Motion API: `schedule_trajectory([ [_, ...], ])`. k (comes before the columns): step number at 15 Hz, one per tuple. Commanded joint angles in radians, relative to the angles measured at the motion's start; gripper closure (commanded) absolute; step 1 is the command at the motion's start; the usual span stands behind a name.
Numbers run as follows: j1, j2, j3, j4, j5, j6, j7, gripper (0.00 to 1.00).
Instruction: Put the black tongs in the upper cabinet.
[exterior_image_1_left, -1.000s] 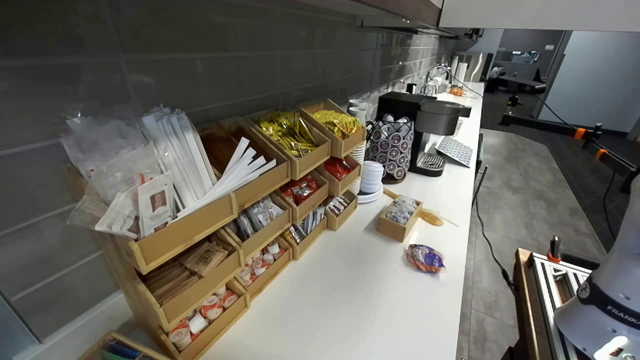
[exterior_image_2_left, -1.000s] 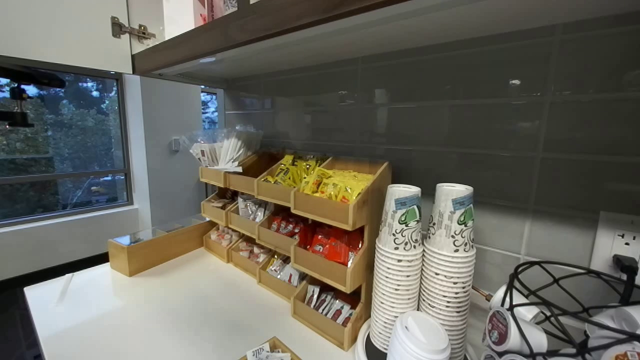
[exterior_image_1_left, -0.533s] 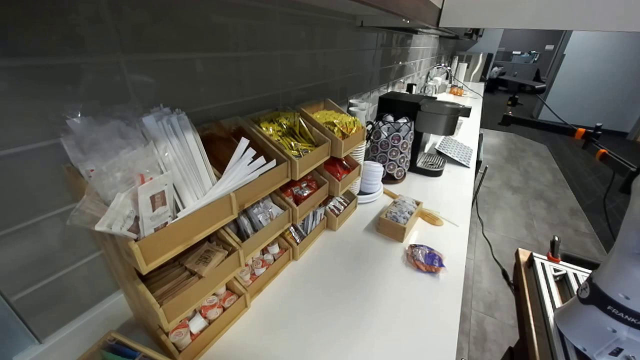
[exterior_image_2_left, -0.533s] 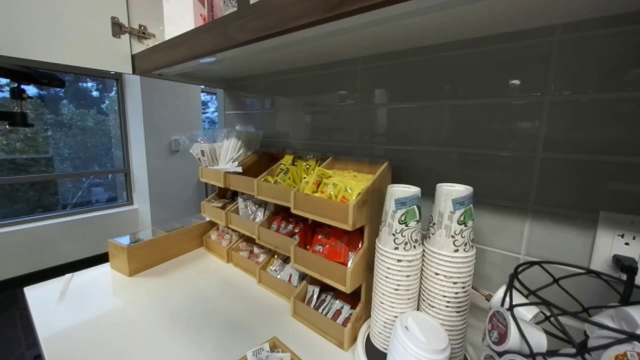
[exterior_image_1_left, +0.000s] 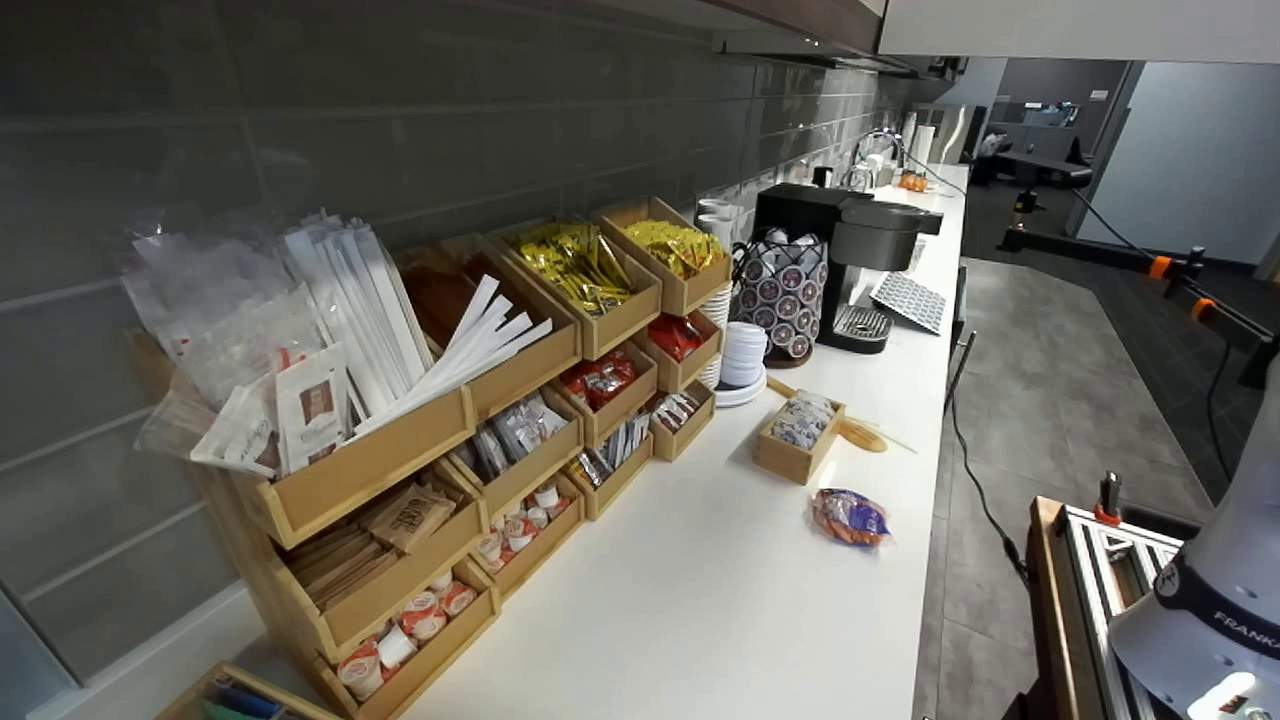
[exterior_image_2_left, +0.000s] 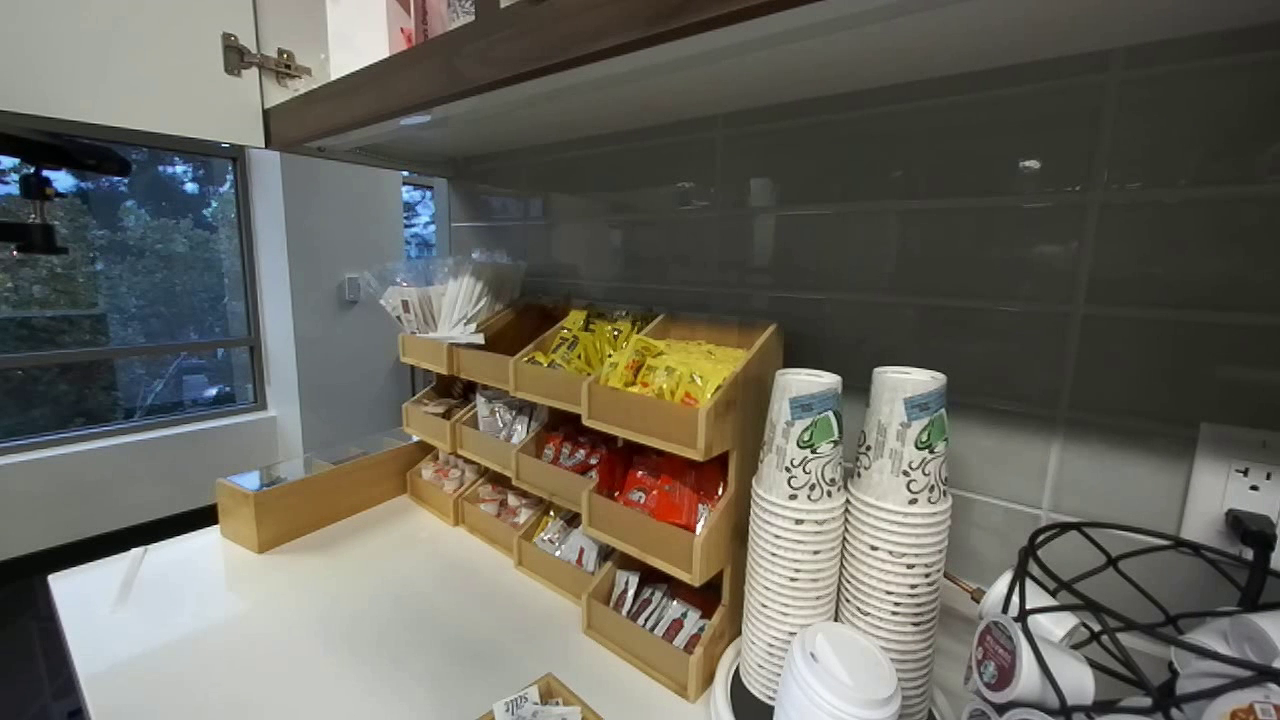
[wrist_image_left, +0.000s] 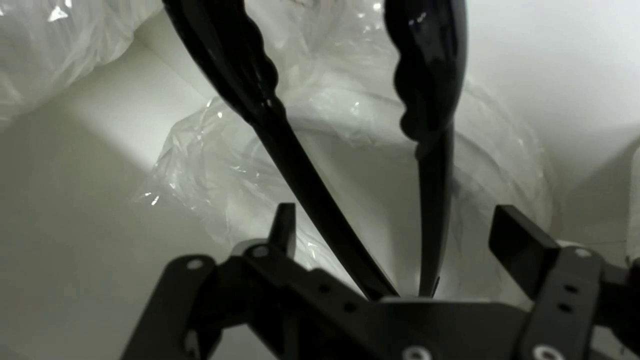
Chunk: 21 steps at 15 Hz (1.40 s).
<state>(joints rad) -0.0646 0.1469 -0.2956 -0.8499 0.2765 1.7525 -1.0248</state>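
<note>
I read the gripper (wrist_image_left: 395, 215) from the wrist view: its two fingers (wrist_image_left: 520, 245) stand wide apart, with a broad gap between the pads, and are clamped on nothing. The black tongs (wrist_image_left: 322, 205) are located in that gap, ungripped. Their two arms diverge toward the top of the wrist view, where the handles show wavy inner edges, and converge toward the bottom, where the body of the gripper hides their ends; I cannot tell whether that body touches them. The finger at the left of the wrist view is positioned just beside the nearer tong arm; contact between these two cannot be determined. The finger at the right stands apart from the other tong arm. Behind the tongs, as my wrist camera looks, clear plastic wrap (wrist_image_left: 345, 115) covers a pale rounded shape, and more wrap shows at the upper left. A pale surface (wrist_image_left: 100, 225) extends around it. I cannot verify from this view whether that surface belongs to the upper cabinet (exterior_image_2_left: 520, 60). In an exterior view, the cabinet's brown lower edge runs above the counter (exterior_image_2_left: 300, 620), with the door (exterior_image_2_left: 120, 70) standing open at the upper left. In an exterior view, the base of my robot arm (exterior_image_1_left: 1205, 610) stands at the right.
</note>
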Motion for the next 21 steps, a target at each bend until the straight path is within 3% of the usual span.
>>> schedule_trajectory([
  [1,-0.020,0.028,-0.005,0.058,0.028,-0.018,0.014,0.01],
  [17,-0.047,0.052,-0.008,0.094,0.018,0.008,0.062,0.00],
  [21,-0.045,0.040,-0.017,0.102,0.002,-0.017,0.203,0.00],
])
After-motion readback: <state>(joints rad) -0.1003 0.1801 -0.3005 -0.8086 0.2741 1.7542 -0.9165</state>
